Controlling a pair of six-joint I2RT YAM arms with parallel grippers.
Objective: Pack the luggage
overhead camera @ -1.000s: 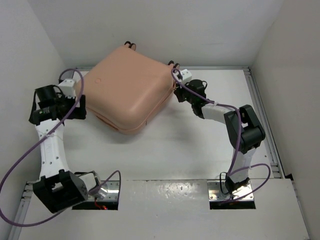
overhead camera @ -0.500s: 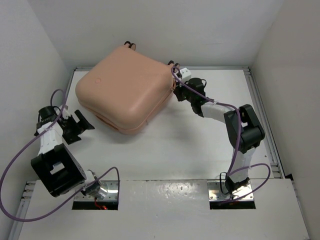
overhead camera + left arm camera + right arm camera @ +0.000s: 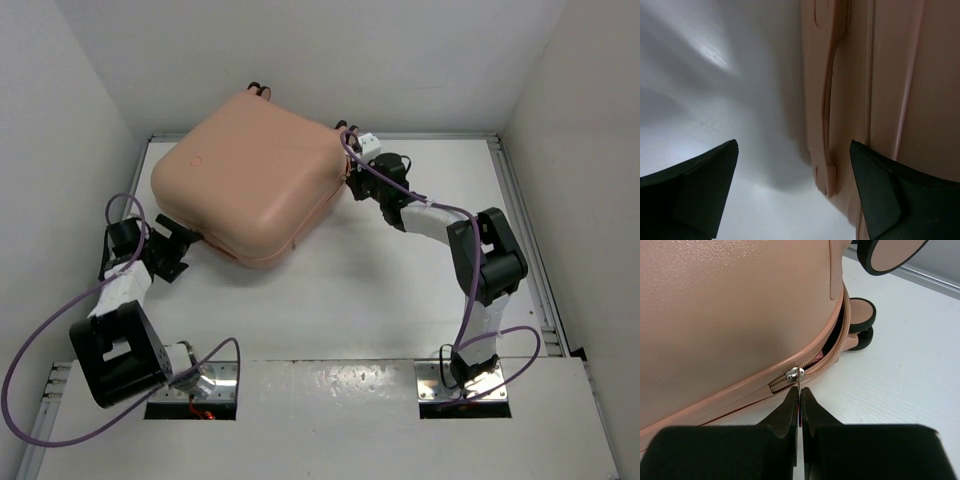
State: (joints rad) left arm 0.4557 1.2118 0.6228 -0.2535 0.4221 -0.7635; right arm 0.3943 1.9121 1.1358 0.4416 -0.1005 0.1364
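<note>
The salmon-pink luggage lies flat with its lid down at the back left of the table, wheels toward the back. My right gripper is at its right side, shut on the silver zipper pull; the zipper gapes beyond the pull toward the wheels, showing dark lining. My left gripper is open at the luggage's near-left side. In the left wrist view its fingers straddle bare table and the pink shell edge with a moulded handle.
White walls enclose the table on the left, back and right. A metal rail runs along the right edge. Purple cables loop from both arms. Bare white table lies between the luggage and the arm bases.
My left arm has come down and turned beside the luggage's near-left side, gripper open. The right gripper has stayed at the zipper.
</note>
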